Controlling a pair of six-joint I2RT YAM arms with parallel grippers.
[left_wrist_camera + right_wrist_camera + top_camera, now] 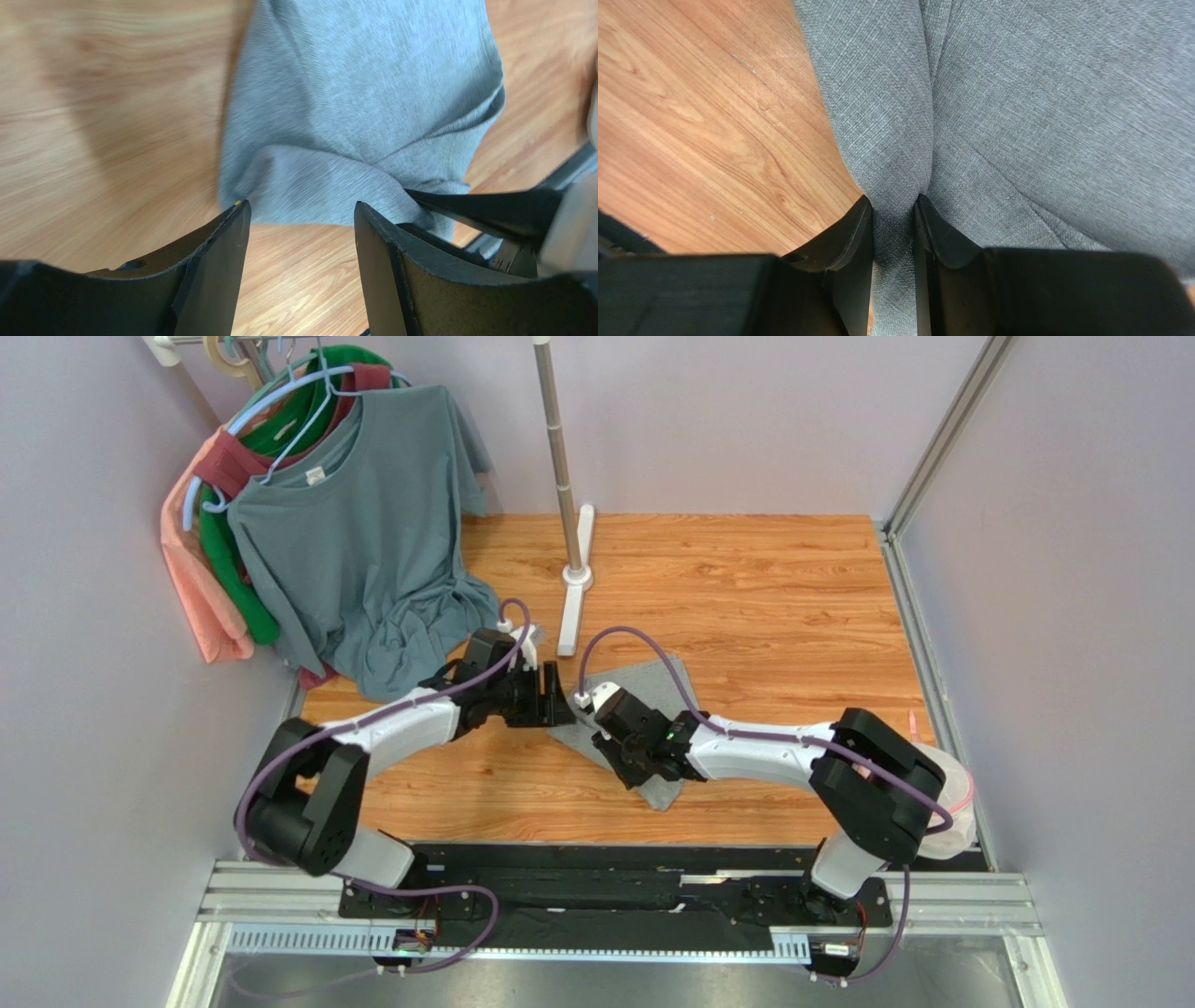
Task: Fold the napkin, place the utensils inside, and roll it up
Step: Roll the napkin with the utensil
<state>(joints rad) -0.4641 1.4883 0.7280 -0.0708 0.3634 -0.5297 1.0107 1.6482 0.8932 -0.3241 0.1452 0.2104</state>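
napkin (657,686) — on table (786,602), centre | stand (577,577) behind it | T-shirt (358,546) rear-left

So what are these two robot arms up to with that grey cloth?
They are working on the grey napkin, which lies on the wooden table. The right hand is pinched shut on a raised fold of the cloth. The left hand is open at the napkin's edge and grips nothing. No fork shows in any view, so this looks like the folding stage.
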